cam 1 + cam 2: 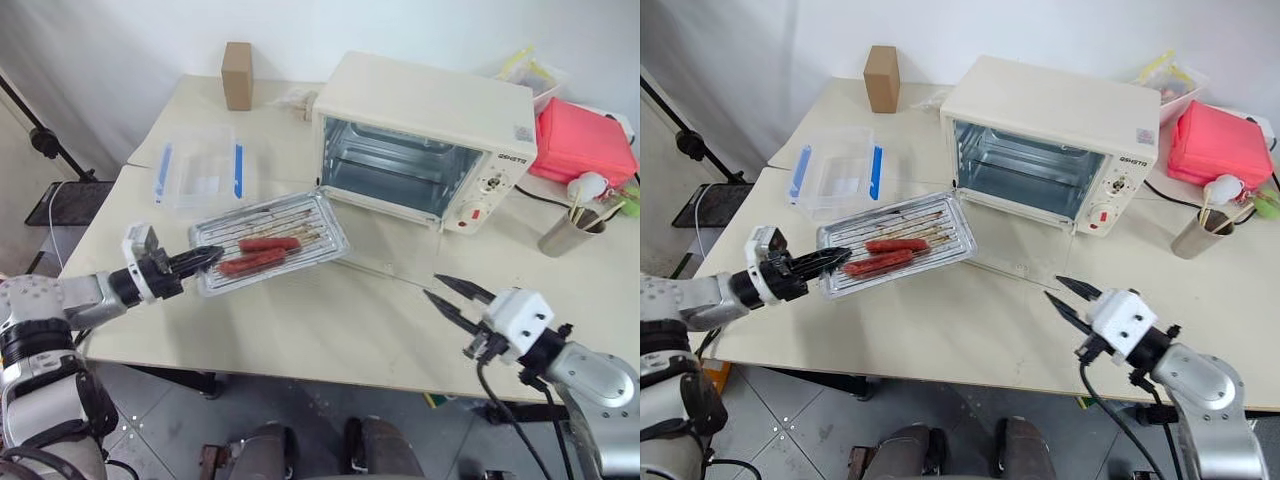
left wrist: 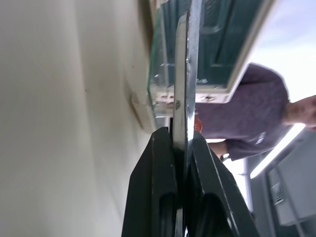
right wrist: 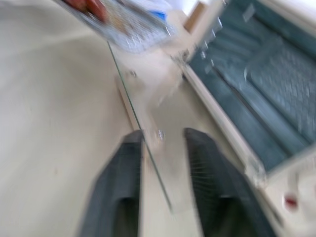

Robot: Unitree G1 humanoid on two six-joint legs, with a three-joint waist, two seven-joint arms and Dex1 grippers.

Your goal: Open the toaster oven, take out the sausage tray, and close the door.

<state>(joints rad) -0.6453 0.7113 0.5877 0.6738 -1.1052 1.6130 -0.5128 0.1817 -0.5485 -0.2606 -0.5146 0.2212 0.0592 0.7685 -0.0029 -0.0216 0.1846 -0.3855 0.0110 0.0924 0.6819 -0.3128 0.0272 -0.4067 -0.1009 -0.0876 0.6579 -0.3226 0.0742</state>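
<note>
Left tool (image 1: pixel 203 259) is clamping the near-left edge of the tray (image 1: pixel 272 243), fingers (image 2: pixel 163 187) pinched tight on the thin metal rim, as the left wrist view makes plain. The edge grip is keeping the fingers off the sausages (image 1: pixel 255 255) and the rack. The tray is hanging out of the oven (image 1: pixel 420 140), over the tabletop (image 1: pixel 330 320) just in front-left of the cavity, tilted a bit with its far end higher. It looks lifted rather than resting, though contact at the far corner can't be ruled out.

The door (image 1: pixel 1025 255) is lying folded flat in front of the cavity, glass pane barely visible, so the mouth is staying clear for the tray.

Right tool (image 1: pixel 450 297) is hovering empty over the tabletop on the right, near the door's outer edge, fingers (image 3: pixel 123 192) parted and gripping nothing. Likely it is waiting there to flip the door up once the tray is out of the way.

Plastic box (image 1: pixel 200 172) is sitting just behind the tray. Judging by this: opening is done, the tray is out but not set down, and closing is still to do.
</note>
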